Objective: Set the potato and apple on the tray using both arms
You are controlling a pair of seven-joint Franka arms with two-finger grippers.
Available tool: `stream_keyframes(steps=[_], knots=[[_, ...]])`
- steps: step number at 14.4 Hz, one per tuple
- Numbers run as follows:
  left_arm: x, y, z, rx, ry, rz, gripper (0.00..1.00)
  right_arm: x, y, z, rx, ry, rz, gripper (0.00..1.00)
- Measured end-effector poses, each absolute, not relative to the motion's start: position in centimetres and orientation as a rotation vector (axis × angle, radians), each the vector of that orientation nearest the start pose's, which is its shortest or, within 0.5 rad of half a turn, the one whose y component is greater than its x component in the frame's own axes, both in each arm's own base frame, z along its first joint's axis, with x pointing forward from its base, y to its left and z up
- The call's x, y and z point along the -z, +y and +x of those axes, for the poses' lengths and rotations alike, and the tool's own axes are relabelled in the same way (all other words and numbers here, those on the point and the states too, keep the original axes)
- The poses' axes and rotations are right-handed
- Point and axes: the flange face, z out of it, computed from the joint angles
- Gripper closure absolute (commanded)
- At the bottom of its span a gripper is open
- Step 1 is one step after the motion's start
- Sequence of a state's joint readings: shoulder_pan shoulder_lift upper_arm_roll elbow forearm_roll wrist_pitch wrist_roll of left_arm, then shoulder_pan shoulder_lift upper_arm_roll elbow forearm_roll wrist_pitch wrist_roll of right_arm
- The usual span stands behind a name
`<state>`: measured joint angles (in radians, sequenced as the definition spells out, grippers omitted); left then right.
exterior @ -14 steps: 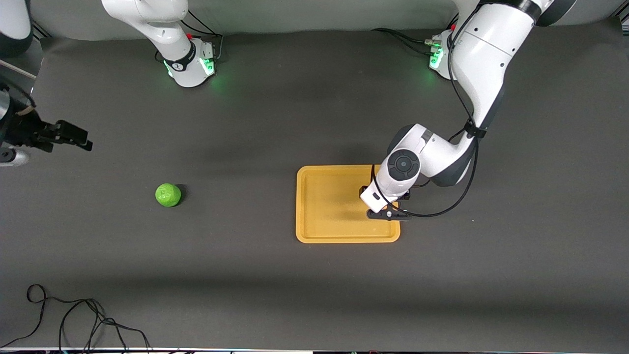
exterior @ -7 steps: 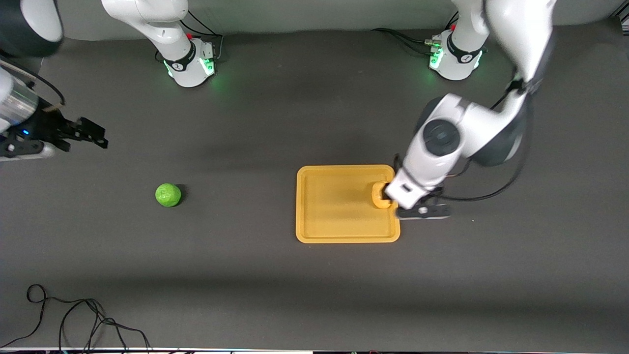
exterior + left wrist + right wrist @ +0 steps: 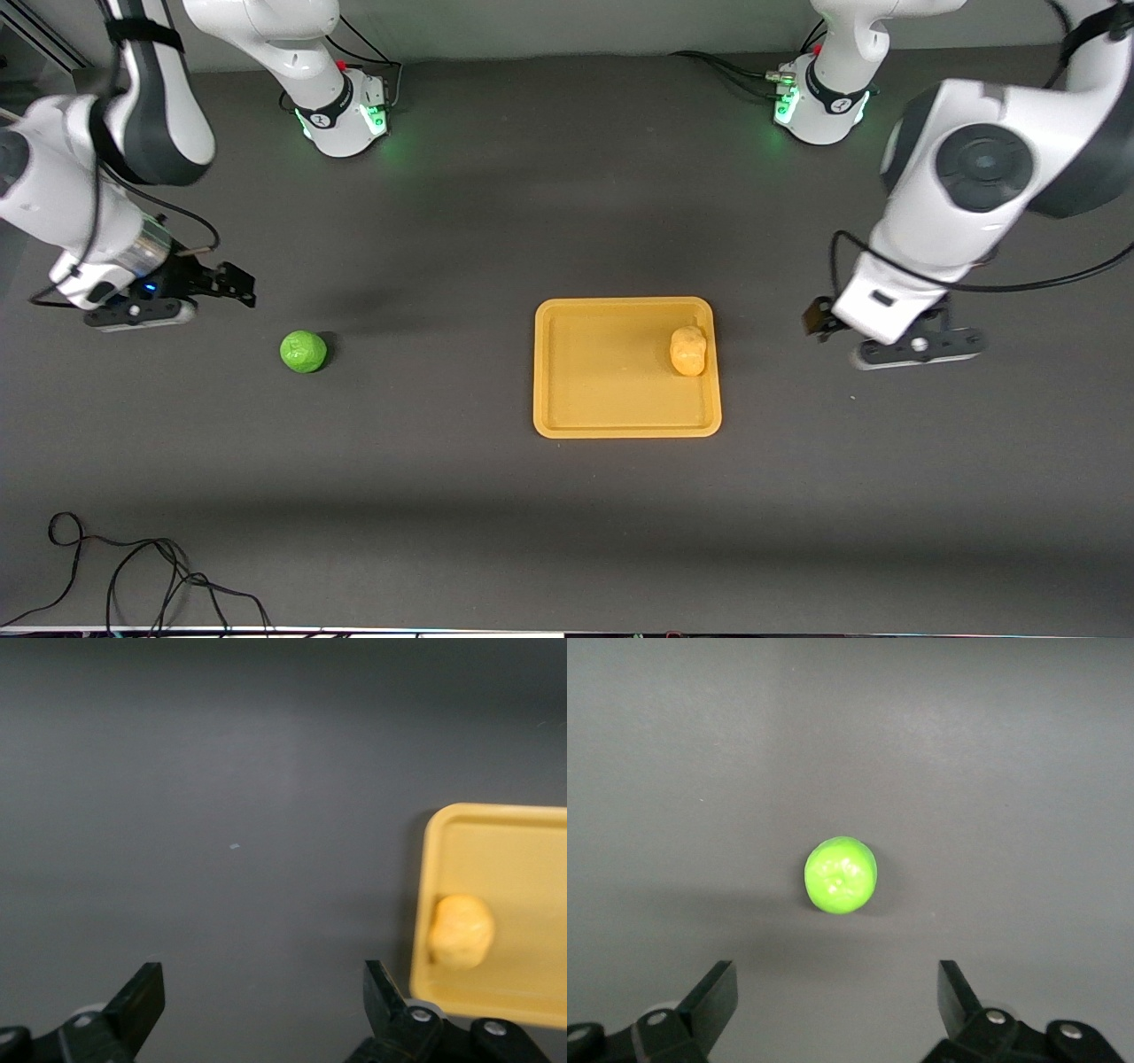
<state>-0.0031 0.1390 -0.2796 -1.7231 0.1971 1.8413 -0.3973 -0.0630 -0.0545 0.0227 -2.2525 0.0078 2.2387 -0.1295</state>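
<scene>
The yellow-tan potato lies on the orange-yellow tray, close to its rim at the left arm's end. It also shows in the left wrist view, on the tray. My left gripper is open and empty, over bare table beside the tray; in its wrist view the jaws stand wide apart. The green apple sits on the table toward the right arm's end. My right gripper is open and empty, above the table close to the apple, which shows ahead of the jaws.
A dark grey mat covers the table. A loose black cable lies at the edge nearest the front camera, toward the right arm's end. The two arm bases stand along the edge farthest from that camera.
My left gripper let go of the potato on the tray and withdrew toward the left arm's end. My right arm came in from the table's end toward the apple.
</scene>
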Motion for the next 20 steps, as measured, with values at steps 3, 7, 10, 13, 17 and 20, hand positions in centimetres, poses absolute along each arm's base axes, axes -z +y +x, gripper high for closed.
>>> stream_keyframes(steps=[3, 7, 10, 13, 17, 20], knots=[[-53.6, -8.7, 57.2, -0.002, -0.067, -3.003, 0.0, -33.4, -2.0, 52.9, 0.087, -0.166, -3.134, 0.0], [-60.0, -1.7, 53.1, -0.038, -0.055, -3.071, 0.0, -26.0, -1.3, 53.5, 0.132, -0.199, -3.131, 0.0], [-62.4, 0.0, 50.8, -0.025, -0.06, -3.104, 0.0, -22.9, -0.8, 53.2, 0.171, -0.212, -3.129, 0.0], [-62.4, 0.0, 50.8, -0.015, -0.064, -3.125, 0.0, -21.1, -0.8, 52.8, 0.169, -0.209, -3.129, 0.0], [-59.3, 0.2, 52.6, 0.002, -0.058, -3.129, 0.0, -19.5, -0.9, 52.4, 0.128, -0.208, -3.129, 0.03], [-55.3, 0.4, 54.1, -0.025, -0.056, -3.13, 0.0, -19.0, -0.8, 52.2, 0.108, -0.209, -3.128, 0.52]])
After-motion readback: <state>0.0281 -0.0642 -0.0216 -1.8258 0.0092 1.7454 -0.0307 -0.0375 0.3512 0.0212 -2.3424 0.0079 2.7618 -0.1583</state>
